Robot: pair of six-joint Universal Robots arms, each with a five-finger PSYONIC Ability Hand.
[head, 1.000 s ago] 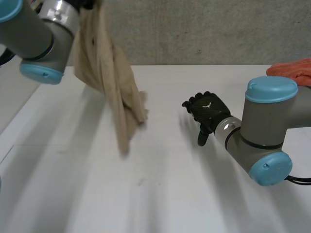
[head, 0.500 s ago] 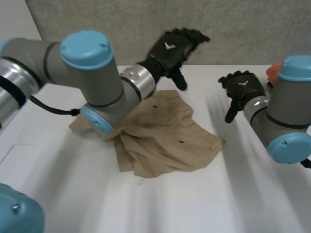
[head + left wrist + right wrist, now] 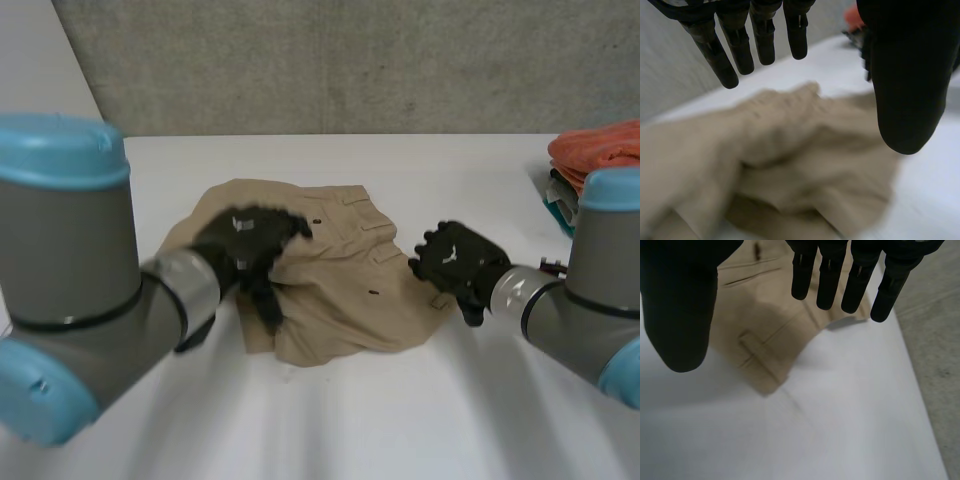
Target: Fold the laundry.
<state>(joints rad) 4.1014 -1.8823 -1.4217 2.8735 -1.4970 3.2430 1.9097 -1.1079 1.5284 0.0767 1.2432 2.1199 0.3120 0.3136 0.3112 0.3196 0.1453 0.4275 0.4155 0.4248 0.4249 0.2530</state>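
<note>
The crumpled beige fabric garment (image 3: pixel 345 300) lies unfolded in the middle of the white desk (image 3: pixel 420 420). The left hand (image 3: pixel 248 248) is open over the garment's left part, and the right hand (image 3: pixel 455 262) is open at its right edge. No fold looks made yet.

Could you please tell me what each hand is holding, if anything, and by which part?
Nothing is held: the left hand and the right hand are both open above the crumpled beige garment.

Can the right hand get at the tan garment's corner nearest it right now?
Probably yes. The right hand is open right at that corner of the tan garment, with nothing between them; the left hand is over the cloth's other side.
</note>
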